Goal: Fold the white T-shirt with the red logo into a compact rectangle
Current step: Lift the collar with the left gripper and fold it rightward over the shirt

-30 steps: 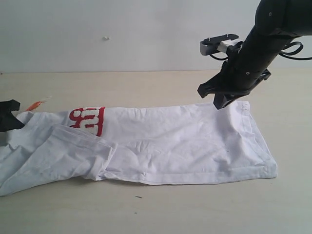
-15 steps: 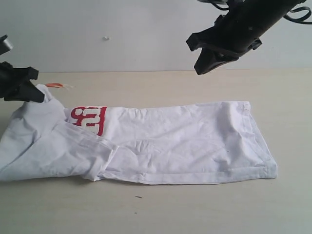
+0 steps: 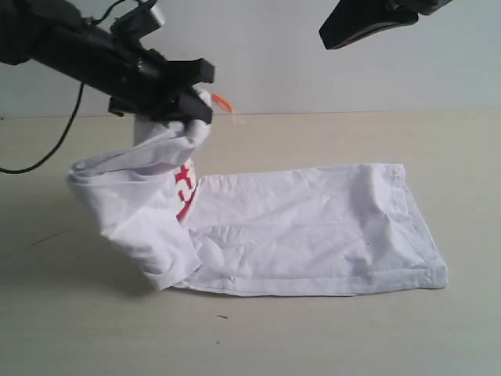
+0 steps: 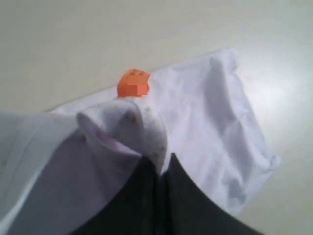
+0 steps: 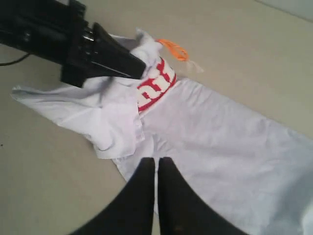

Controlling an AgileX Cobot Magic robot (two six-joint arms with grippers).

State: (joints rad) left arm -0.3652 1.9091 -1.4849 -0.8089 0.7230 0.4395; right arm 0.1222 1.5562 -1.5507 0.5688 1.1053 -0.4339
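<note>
On the table point(image 3: 329, 345): the white T-shirt point(image 3: 313, 227) lies flat at its hem end, collar end lifted.
Left gripper point(image 3: 194, 112): jaws clamped on the collar; I should carry it level toward the hem, edges aligned.
Right gripper point(image 5: 156, 164): jaws together, empty, high above.
Red logo point(image 5: 156, 83): half hidden in the fold.
Neck tag point(image 4: 133, 83): beside the pinch.

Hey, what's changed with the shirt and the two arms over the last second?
The left gripper, shut on the white T-shirt at its collar, lifted that end and carried it rightward. The right gripper rose from the far hem corner, empty. The hem end stayed flat on the table.
</note>
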